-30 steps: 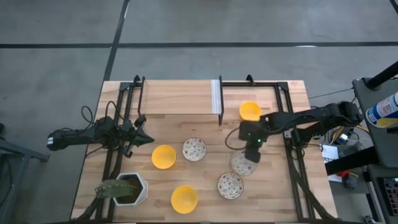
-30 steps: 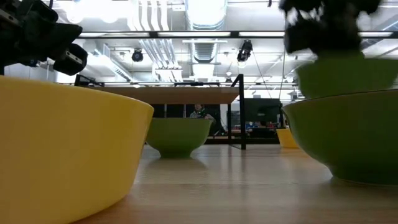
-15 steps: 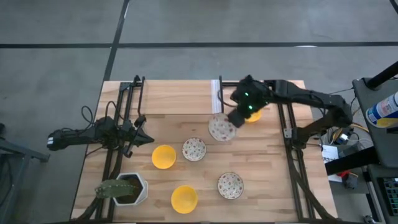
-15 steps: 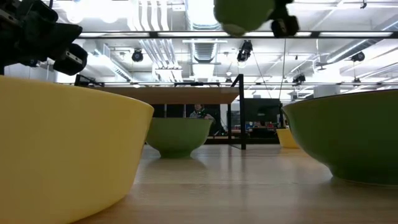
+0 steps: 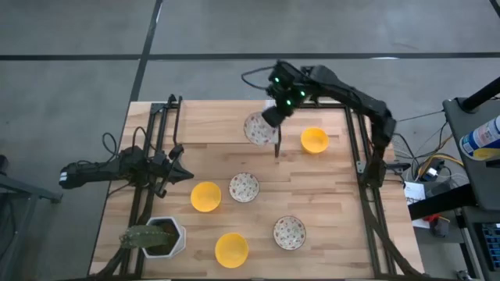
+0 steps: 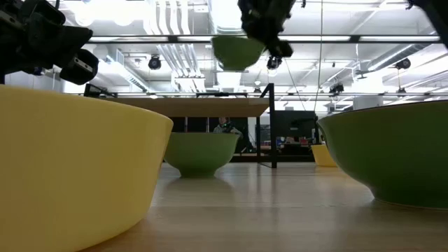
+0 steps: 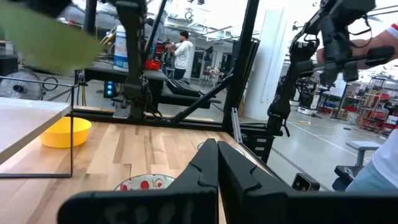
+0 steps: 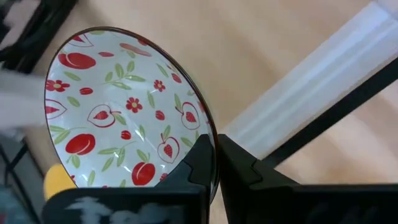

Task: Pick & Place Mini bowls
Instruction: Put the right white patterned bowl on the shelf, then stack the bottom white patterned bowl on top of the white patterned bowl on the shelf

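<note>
My right gripper [image 5: 273, 122] is shut on a mini bowl [image 5: 258, 129], white inside with red speckles. It holds the bowl high over the far middle of the table, beside the white divider strip [image 5: 271, 109]. In the low view the bowl [image 6: 238, 50] shows green outside. Two more speckled bowls [image 5: 244, 187] [image 5: 289, 232] and three yellow bowls [image 5: 314, 140] [image 5: 205, 197] [image 5: 231, 248] rest on their bases on the table. My left gripper [image 5: 184, 173] is shut and empty at the left, above the table. My right gripper pinches the bowl's rim [image 8: 210, 138] between its two fingers, one finger inside the bowl and one outside. The bowl is lifted clear of the table and hangs tilted beside the fingers, its patterned inside turned toward the wrist camera.
A white hexagonal pot with a green cactus [image 5: 156, 236] stands at the near left. Black frame rails [image 5: 164, 140] [image 5: 359, 148] run along both sides of the table, and a black post [image 5: 276, 144] stands under the divider strip.
My right gripper has risen and gone from the table's right middle toward the far edge and the left, carrying the speckled bowl. The bowl has gone from just above the table to high above it.
</note>
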Robot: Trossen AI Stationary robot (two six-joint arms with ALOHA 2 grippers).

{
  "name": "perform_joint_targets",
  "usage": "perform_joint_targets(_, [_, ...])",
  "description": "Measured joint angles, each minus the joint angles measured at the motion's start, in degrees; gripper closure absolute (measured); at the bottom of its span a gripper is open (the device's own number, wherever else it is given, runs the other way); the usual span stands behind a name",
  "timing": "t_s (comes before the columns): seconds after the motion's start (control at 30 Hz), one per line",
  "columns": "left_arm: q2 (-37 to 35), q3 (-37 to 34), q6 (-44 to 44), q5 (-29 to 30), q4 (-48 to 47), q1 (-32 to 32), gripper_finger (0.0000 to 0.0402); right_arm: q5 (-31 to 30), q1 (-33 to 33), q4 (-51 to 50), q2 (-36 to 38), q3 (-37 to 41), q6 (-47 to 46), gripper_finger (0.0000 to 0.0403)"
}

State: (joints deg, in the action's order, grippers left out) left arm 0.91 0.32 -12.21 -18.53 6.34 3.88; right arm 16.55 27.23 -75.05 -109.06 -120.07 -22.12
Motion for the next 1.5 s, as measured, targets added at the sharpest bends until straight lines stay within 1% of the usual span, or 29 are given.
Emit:
perform_joint_targets(0.13, [0.0, 0.0, 0.0, -0.02, -0.02, 0.0, 0.0402, 0.22, 3.13, -1.93, -5.67, -4.93, 2.56, 0.0391])
perform_joint_targets(0.23, [0.0, 0.0, 0.0, -0.02, -0.02, 0.0, 0.0402, 0.67, 4.68, -4.73, -9.26, -7.11, 4.57, 0.039])
perform_joint_targets(0.33, [0.0, 0.0, 0.0, 0.01, -0.01, -0.02, 0.0402, 2.41, 5.97, -4.88, -12.11, -8.69, 5.8, 0.039])
perform_joint_targets(0.47, [0.0, 0.0, 0.0, -0.01, 0.01, 0.0, 0.0402, 2.85, 6.73, -6.12, -14.84, -11.82, 6.67, 0.039])
perform_joint_targets(0.6, [0.0, 0.0, 0.0, -0.01, -0.01, -0.01, 0.0402, 3.18, 7.36, -5.82, -15.69, -12.63, 6.94, 0.039])
perform_joint_targets(0.87, [0.0, 0.0, 0.0, -0.01, 0.0, -0.02, 0.0402, 3.5, 9.51, -5.88, -15.6, -11.59, 6.72, 0.039])
perform_joint_targets(1.17, [0.0, 0.0, 0.0, -0.01, 0.01, 0.0, 0.0402, 3.72, 9.7, -5.77, -15.56, -11.06, 7.53, 0.0388])
perform_joint_targets(1.27, [0.0, 0.0, 0.0, 0.01, -0.02, -0.02, 0.0402, 3.06, 9.68, -5.78, -15.56, -10.96, 7.76, 0.0371])
perform_joint_targets(1.5, [-0.01, 0.0, 0.0, 0.0, 0.01, 0.0, 0.0402, 3.0, 9.68, -5.75, -15.54, -12.48, 7.91, 0.0295])
